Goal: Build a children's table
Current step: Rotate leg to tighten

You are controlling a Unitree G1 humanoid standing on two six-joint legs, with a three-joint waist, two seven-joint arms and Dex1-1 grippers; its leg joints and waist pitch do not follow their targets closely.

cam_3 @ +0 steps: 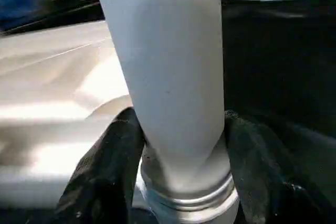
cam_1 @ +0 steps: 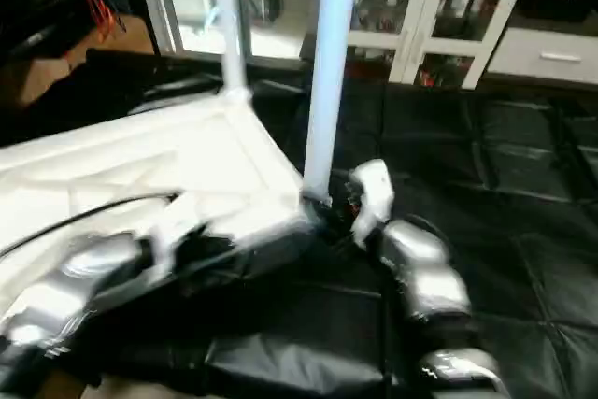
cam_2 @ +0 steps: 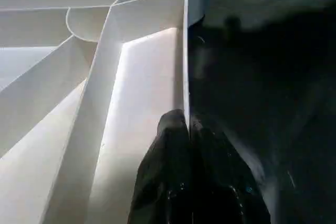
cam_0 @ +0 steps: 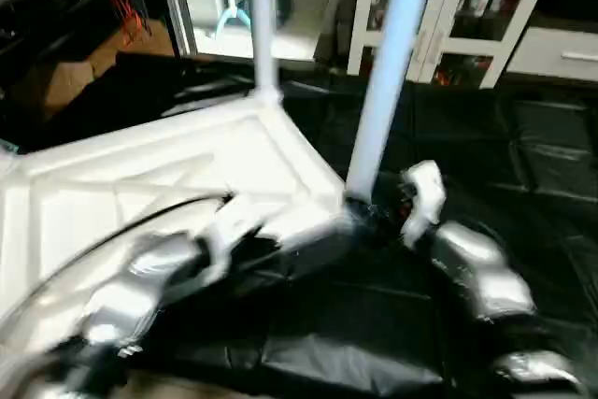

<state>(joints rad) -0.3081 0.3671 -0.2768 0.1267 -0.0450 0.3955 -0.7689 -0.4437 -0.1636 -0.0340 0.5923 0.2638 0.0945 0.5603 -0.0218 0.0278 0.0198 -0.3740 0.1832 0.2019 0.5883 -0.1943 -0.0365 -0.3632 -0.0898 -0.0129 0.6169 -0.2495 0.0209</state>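
White tabletop underside up on black mat, left gripper fingers pinching its rim, right gripper fingers clasping upright leg base, second leg upright at far corner

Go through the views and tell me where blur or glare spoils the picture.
Left eye view: left forearm smeared by motion. Right eye view: tabletop edge streaked. Left wrist view: bright glare on a tabletop panel beside the left gripper. Right wrist view: leg sharp, background smeared.
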